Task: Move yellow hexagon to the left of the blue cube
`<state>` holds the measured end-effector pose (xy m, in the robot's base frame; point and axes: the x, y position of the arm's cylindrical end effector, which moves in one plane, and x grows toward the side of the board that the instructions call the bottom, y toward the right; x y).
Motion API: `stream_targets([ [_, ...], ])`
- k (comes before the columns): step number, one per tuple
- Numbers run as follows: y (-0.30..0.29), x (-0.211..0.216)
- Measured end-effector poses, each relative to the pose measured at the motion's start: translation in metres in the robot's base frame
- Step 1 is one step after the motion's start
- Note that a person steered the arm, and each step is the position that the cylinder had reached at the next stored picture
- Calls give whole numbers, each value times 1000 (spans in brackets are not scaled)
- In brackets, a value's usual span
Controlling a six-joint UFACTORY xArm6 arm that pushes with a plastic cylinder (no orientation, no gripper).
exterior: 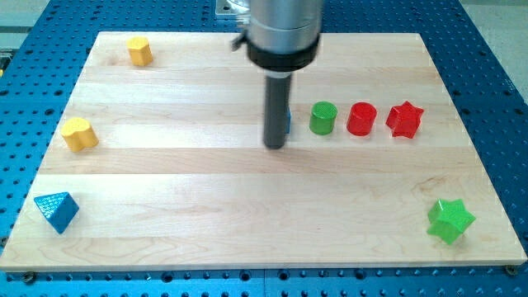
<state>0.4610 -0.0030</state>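
The yellow hexagon (pixel 140 51) sits near the board's top left corner. The blue cube (pixel 288 122) is just above the board's middle; the rod hides nearly all of it and only a thin blue edge shows at the rod's right side. My tip (pixel 275 146) rests on the board right beside the cube, at its lower left; I cannot tell whether it touches. The hexagon is far to the upper left of my tip.
A green cylinder (pixel 322 118), a red cylinder (pixel 361 119) and a red star (pixel 404 119) stand in a row right of the cube. A yellow heart-like block (pixel 79 134) is at the left edge, a blue triangle (pixel 56 211) bottom left, a green star (pixel 450 220) bottom right.
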Motion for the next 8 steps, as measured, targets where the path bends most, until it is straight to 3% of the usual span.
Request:
stream_targets([
  [1,-44,30],
  [4,-133,-249],
  [5,-202,-263],
  [6,-232,-199],
  [7,-180,-109],
  [8,-227,-132],
])
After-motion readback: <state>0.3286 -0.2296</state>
